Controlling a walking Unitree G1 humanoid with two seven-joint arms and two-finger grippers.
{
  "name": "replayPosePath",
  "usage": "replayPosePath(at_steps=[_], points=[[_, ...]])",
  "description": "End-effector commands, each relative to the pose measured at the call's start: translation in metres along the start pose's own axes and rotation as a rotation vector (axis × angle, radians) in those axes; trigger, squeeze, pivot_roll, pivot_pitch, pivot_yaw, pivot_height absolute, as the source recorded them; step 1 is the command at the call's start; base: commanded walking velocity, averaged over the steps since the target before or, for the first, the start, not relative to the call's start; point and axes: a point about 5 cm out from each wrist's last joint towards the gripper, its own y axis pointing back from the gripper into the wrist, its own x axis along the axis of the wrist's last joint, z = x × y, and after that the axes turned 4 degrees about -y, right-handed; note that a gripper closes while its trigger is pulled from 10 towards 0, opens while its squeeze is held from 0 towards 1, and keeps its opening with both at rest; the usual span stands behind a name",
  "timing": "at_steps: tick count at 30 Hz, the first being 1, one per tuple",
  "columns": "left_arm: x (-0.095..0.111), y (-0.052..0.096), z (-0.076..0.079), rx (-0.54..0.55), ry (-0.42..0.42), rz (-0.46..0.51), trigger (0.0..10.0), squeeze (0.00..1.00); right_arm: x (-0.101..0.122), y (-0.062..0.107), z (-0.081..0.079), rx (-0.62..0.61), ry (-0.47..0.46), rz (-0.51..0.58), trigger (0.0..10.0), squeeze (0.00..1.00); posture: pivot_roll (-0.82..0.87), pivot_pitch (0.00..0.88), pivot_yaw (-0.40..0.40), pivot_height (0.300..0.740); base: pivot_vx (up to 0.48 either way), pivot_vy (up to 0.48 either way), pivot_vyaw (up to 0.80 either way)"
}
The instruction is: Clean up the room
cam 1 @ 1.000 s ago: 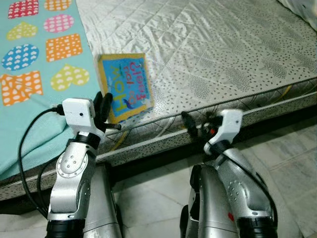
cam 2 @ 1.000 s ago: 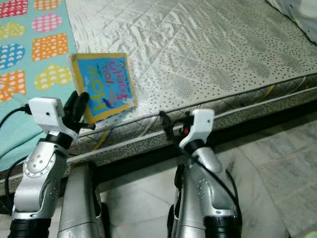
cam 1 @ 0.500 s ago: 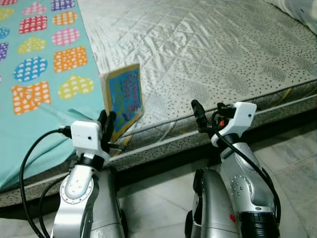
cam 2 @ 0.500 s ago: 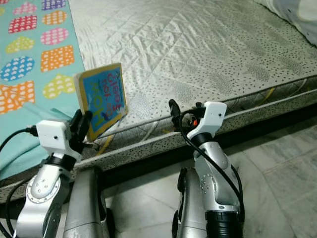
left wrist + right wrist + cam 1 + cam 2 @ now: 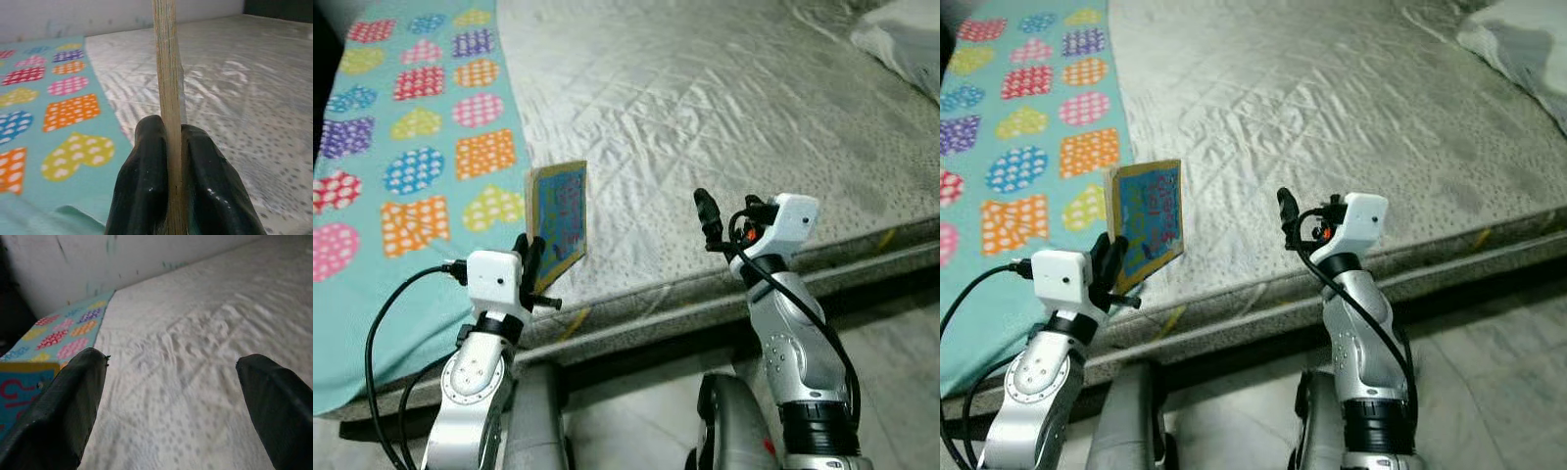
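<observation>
Book [image 5: 558, 224] clamped by left end effector [image 5: 166, 147].

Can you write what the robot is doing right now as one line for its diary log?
left gripper: shut on book, lifted upright over bed edge | right gripper: open, empty, raised over mattress

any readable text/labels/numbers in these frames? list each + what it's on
Book, cover held by the left gripper: large yellow and red lettering on blue, seen at a steep angle and turned sideways; too skewed to read.
Book edge in the left wrist view: no text.
Blanket with coloured hearts and squares: pattern, no words.
Mattress: no label visible.
Right gripper: open, nothing held; no markings legible.
</observation>
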Motion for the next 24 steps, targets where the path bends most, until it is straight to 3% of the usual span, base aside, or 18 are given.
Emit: replayPosePath(at_steps=[1,4,7,8,17,24], points=[[0.003,0.000,-0.004,0.025,-0.004,0.034,6.8,0.00,-0.004,0.001,0.002,-0.013,0.002,-0.008,10.0,0.00,0.09,0.042,0.046,0.654,0.000,0.000,0.00],[0.001,-0.001,-0.003,0.026,0.011,0.028,6.8,0.00,-0.005,0.002,0.003,-0.017,0.013,-0.006,10.0,0.00,0.09,0.036,0.048,0.674,0.000,0.000,0.00],[0.000,-0.002,-0.001,0.015,0.008,0.023,7.6,0.00,-0.006,0.001,0.004,-0.019,0.015,-0.003,10.0,0.00,0.09,0.031,0.053,0.689,0.000,0.000,0.00],[0.000,-0.002,-0.001,0.012,0.007,0.020,10.0,0.00,-0.005,0.000,0.004,-0.019,0.020,0.000,10.0,0.00,0.09,0.030,0.056,0.694,0.000,0.000,0.00],[-0.001,-0.012,-0.001,0.012,0.003,0.018,10.0,0.00,-0.003,0.000,0.011,-0.044,0.046,0.020,10.0,0.00,0.08,0.019,0.060,0.740,0.000,0.000,0.00],[-0.002,-0.013,-0.003,0.035,-0.008,0.019,10.0,0.00,-0.004,0.002,0.017,-0.063,0.068,0.014,10.0,0.00,0.08,0.023,0.053,0.740,0.000,0.000,0.00]])
